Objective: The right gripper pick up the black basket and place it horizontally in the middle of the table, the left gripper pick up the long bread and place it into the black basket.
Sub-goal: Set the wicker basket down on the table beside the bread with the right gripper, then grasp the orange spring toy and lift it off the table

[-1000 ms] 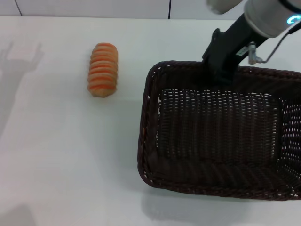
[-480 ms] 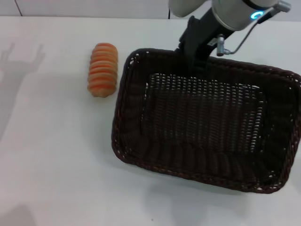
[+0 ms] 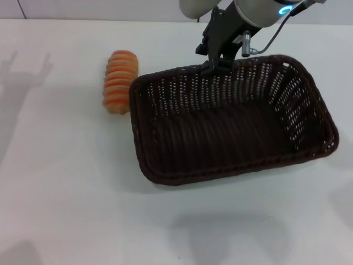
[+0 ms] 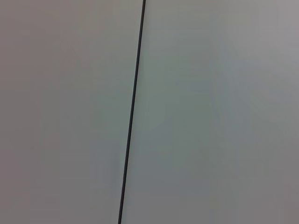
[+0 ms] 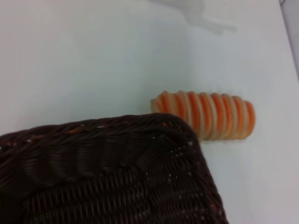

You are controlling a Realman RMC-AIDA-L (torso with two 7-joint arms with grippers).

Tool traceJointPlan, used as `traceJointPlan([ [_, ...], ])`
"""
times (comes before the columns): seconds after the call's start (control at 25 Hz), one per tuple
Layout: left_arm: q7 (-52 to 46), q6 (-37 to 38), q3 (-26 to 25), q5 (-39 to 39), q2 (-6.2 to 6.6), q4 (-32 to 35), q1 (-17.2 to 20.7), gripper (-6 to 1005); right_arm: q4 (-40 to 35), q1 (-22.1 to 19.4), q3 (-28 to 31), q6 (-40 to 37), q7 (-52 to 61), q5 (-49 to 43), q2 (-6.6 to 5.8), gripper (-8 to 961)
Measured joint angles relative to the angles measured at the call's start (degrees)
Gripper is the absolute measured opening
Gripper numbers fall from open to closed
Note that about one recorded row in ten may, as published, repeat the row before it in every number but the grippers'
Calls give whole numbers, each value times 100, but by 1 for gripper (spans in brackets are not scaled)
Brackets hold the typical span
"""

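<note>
The black basket point(image 3: 231, 124) lies lengthwise across the middle of the white table point(image 3: 66, 193), its left end just right of the long bread. My right gripper point(image 3: 216, 65) is part open at the basket's far rim, near its middle. The basket's corner also shows in the right wrist view point(image 5: 117, 177). The long bread point(image 3: 119, 81) lies on the table at the far left of the basket, close to its corner; it also shows in the right wrist view point(image 5: 210, 115). My left gripper is out of view; its wrist view shows only a plain surface with a dark line.
The table's far edge meets a wall point(image 3: 110, 8) at the back. Arm shadows fall on the table at the far left point(image 3: 22, 72). Bare tabletop lies in front of the basket and to the left of the bread.
My right gripper has carried the basket left and toward the far side, turning and levelling it. Its left corner now sits close beside the bread. The bread has not moved.
</note>
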Motion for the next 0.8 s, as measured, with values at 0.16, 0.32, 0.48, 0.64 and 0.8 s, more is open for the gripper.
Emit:
traceJointPlan([
  [0.16, 0, -35, 0, 0, 0, 1, 8, 860, 239, -40, 5, -58, 146, -207, 2, 342],
  [0.32, 0, -70, 0, 1, 0, 1, 22, 860, 763, -299, 14, -388, 525, -573, -4, 345],
  [0.48, -42, -90, 21, 1, 5, 1, 26, 860, 1085, -681, 122, -1065, 1035, -806, -61, 347],
  [0.64, -224, -97, 51, 1, 7, -31, 26, 860, 1327, -1177, 282, -1822, 1575, -1140, -2, 349],
  [0.8, -744, -121, 64, 32, 25, -182, 42, 860, 1752, -1832, 291, -2535, 2162, -1421, 106, 351],
])
